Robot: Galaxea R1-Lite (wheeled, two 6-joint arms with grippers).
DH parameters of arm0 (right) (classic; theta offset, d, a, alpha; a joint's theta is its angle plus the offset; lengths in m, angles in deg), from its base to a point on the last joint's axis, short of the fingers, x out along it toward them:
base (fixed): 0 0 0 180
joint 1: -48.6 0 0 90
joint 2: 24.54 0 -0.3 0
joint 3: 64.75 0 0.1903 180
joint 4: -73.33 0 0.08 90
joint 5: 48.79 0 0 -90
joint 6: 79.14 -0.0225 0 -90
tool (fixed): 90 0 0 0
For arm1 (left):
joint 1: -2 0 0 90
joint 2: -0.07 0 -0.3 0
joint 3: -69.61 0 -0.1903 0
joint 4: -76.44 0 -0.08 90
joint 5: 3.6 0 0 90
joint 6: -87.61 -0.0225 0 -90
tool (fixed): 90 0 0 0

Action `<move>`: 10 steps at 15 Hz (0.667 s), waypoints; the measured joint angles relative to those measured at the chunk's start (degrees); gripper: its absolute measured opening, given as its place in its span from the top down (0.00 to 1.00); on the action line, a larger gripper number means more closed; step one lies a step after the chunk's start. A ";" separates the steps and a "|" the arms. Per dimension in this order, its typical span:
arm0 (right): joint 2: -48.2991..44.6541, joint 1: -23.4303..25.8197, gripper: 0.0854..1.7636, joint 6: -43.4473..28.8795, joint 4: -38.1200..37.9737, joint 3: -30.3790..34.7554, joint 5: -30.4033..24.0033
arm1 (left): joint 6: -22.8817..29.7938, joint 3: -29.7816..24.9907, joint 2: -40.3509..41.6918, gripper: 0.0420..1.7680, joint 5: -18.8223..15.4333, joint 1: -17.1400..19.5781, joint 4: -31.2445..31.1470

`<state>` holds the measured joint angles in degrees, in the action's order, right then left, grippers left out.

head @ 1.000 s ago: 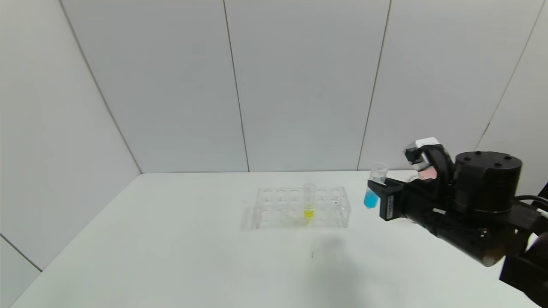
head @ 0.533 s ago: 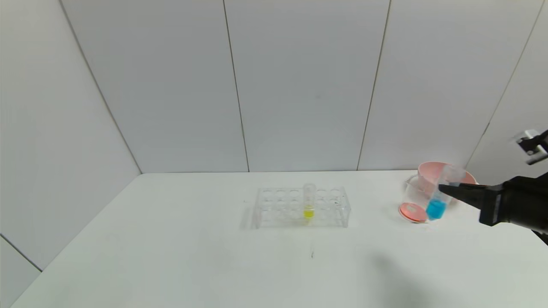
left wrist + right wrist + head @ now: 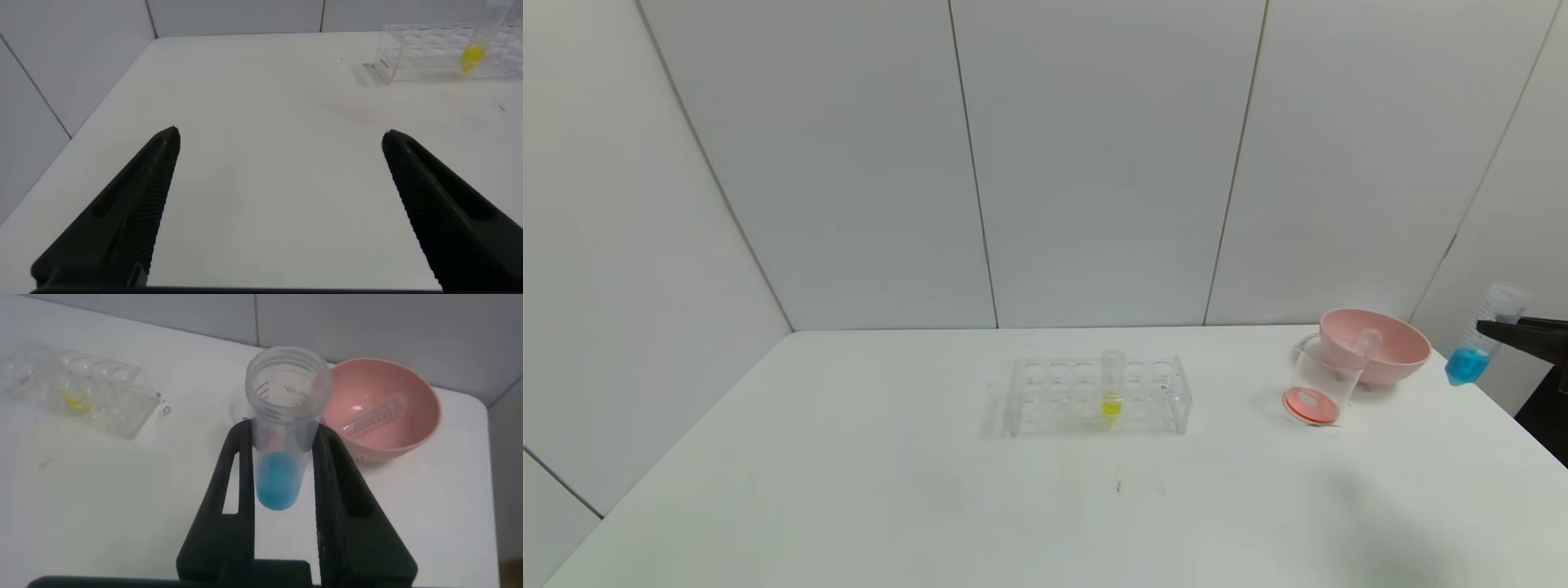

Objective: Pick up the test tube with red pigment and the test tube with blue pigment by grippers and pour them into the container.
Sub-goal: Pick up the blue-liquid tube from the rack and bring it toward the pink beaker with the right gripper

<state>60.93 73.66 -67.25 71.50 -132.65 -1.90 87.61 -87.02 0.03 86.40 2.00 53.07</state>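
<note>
The white table (image 3: 849, 490) carries everything. A clear tube rack (image 3: 1098, 395) stands mid-table, keeping a yellow-liquid tube (image 3: 1112, 385) upright. Far right, the pink bowl (image 3: 1376, 343) cradles an emptied tube (image 3: 1364, 341), apparently the red one. Just in front of the bowl stands the glass beaker (image 3: 1315, 384), holding orange-red liquid, so the red pour looks done. The right gripper (image 3: 282, 469) grips the test tube with blue pigment (image 3: 1476, 343) above the right part of the table, mouth up so nothing spills. The left gripper (image 3: 278, 147) hovers near left, fingers wide, empty.
</note>
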 joint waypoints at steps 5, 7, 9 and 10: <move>9.05 3.72 0.76 5.05 -0.20 -6.79 -0.22 | 0.00 0.00 0.00 0.00 0.00 0.00 0.00; 11.75 3.23 0.76 4.61 -0.26 -8.87 -0.22 | 0.00 0.00 0.00 0.00 0.00 0.00 0.00; 14.29 2.32 0.76 4.02 -0.22 -10.86 -0.06 | 0.00 0.00 0.00 0.00 0.00 0.00 0.00; 15.54 1.68 0.76 3.10 -0.22 -12.24 0.38 | 0.00 0.00 0.00 0.00 0.00 0.00 0.00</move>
<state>76.47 75.34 -64.15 71.28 -144.89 -1.52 87.61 -87.02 0.03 86.40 2.00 53.07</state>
